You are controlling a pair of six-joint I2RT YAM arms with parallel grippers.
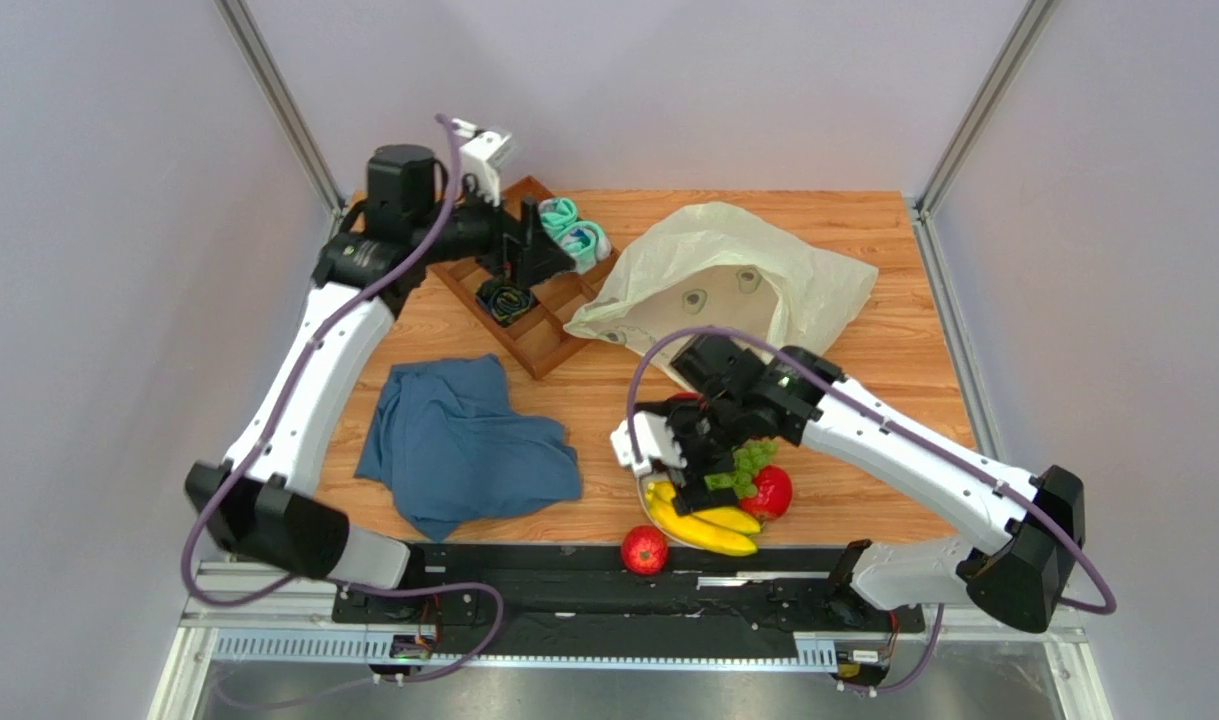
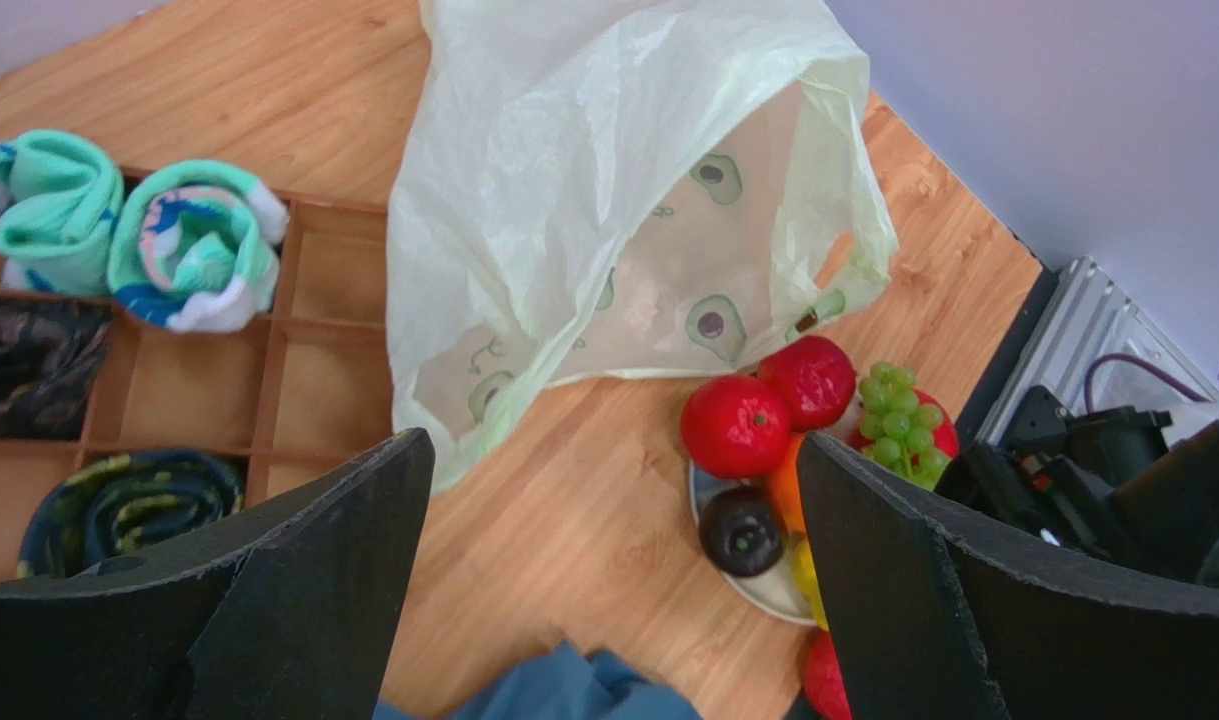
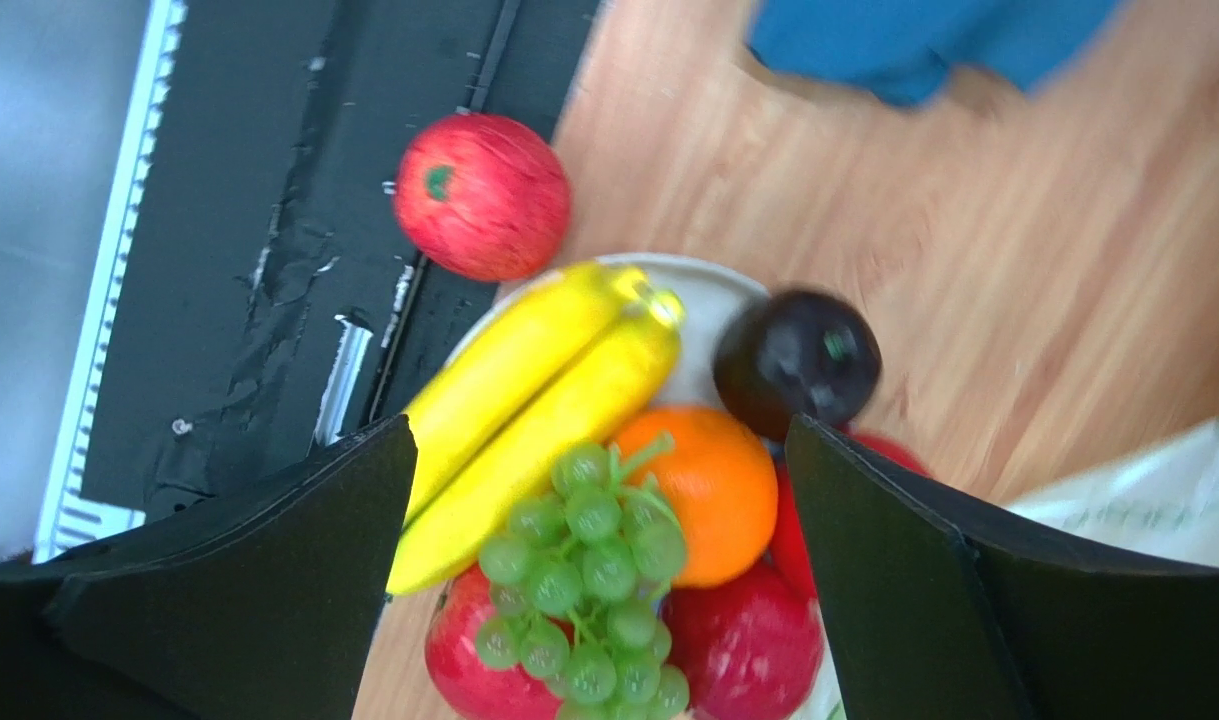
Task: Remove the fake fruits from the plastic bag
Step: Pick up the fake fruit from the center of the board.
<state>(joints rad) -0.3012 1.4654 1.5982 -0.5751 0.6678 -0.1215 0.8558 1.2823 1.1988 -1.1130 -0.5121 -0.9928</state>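
Crowding plate [image 3: 708, 297], fruits [image 3: 585, 585] — bag [image 1: 735, 278] behind, cloth [image 1: 465, 443] beside

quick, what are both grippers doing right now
left gripper: open, holding nothing
right gripper: open, holding nothing, above the fake fruits

wooden table [image 1: 908, 342] bears plastic bag [image 1: 735, 278], divided tray [image 1: 555, 348], blue cloth [image 1: 465, 443], fruit plate [image 3: 708, 312].

Glossy plastic fruits [image 1: 713, 525] pile on a pale round plate [image 3: 705, 318], near right; translucent yellow-green plastic bag [image 1: 720, 278] behind; compartmented wooden tray [image 1: 548, 342] left of it; blue cloth [image 1: 465, 443] near left.
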